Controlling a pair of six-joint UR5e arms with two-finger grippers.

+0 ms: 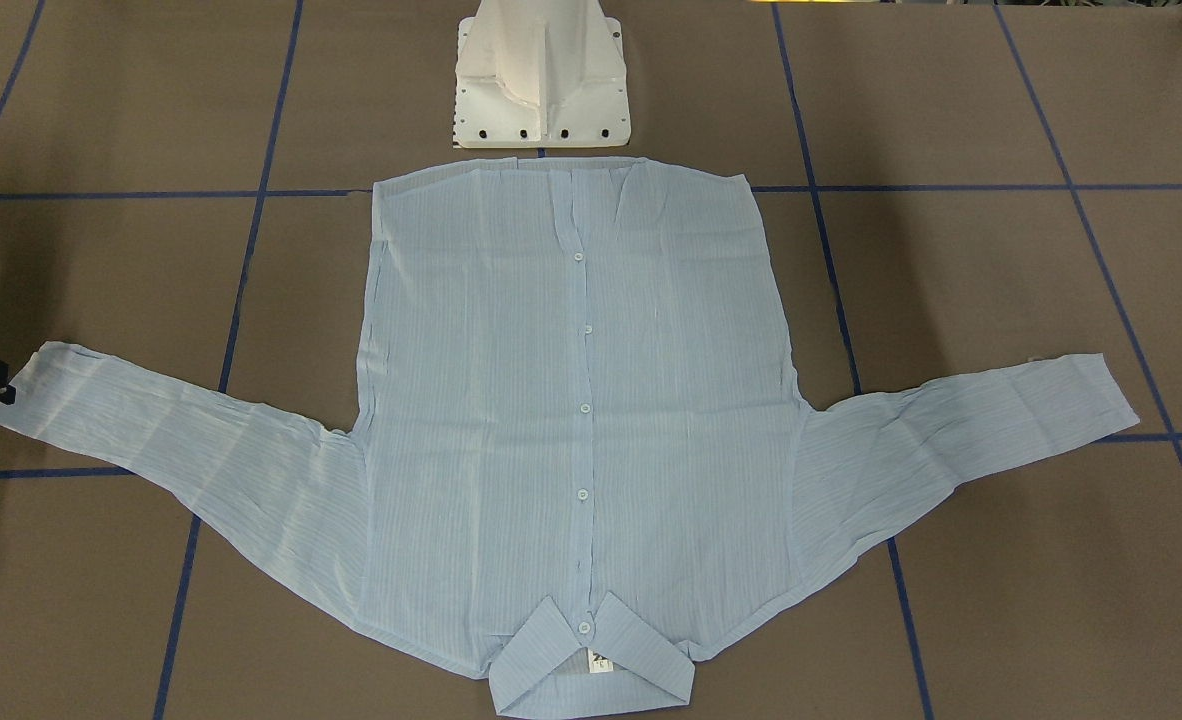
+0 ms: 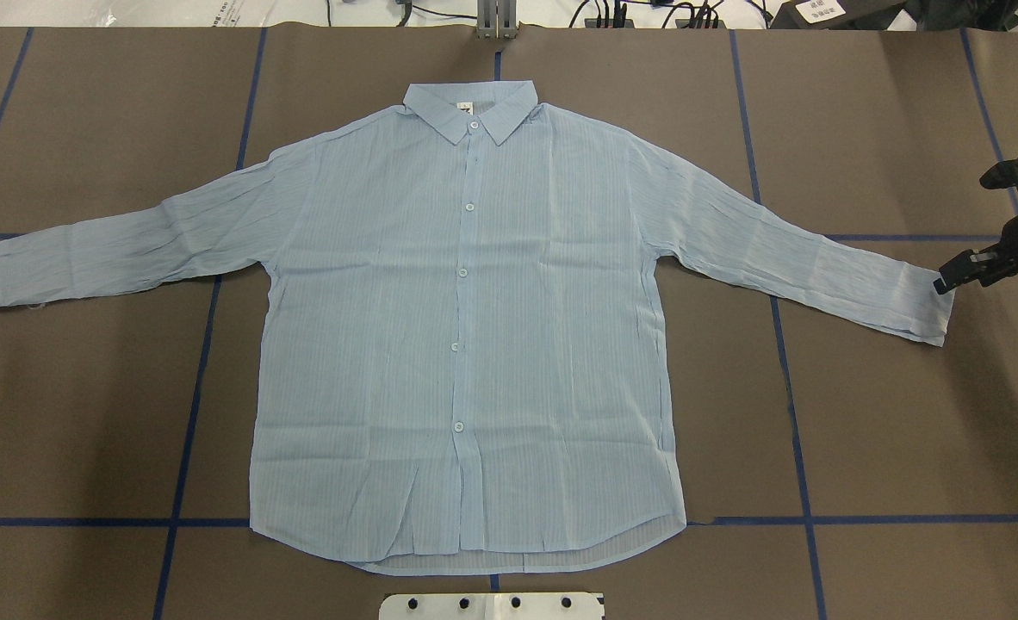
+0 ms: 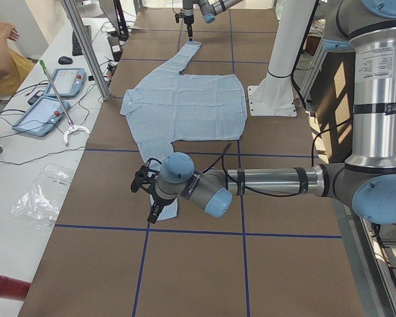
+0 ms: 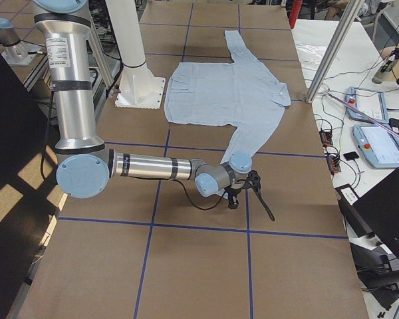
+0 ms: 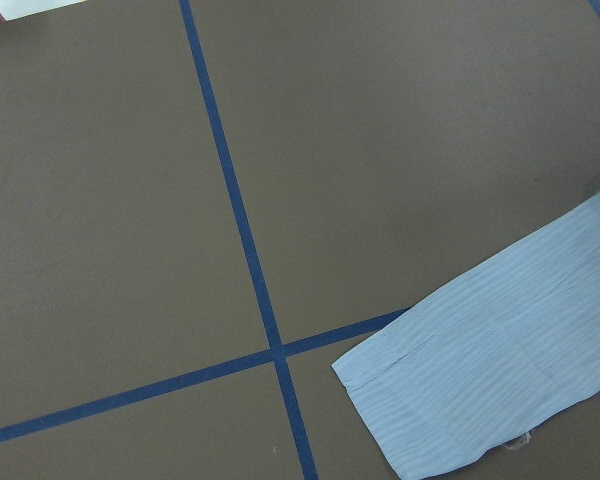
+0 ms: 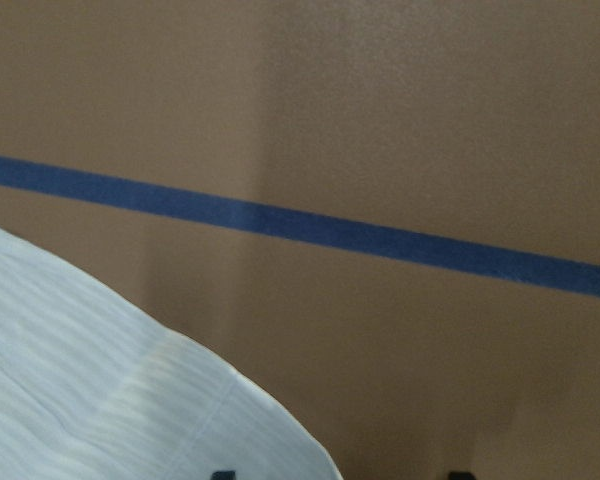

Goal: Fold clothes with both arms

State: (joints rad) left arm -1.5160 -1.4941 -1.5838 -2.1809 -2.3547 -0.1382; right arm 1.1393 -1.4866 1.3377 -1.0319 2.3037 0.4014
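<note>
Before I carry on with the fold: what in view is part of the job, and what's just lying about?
Job:
- shirt, spread flat
- right gripper, open, at one sleeve end
- left gripper, near the other sleeve end

Lying about:
- white base
- blue tape lines
- two tablets
- plastic bag

Shirt (image 2: 466, 344) spread on the table (image 2: 888, 430) — hem (image 2: 474, 561) beside the pedestal (image 2: 492, 606) (collar (image 2: 509, 116) opposite), right gripper (image 2: 972, 237) at one cuff (image 2: 927, 306).
</note>
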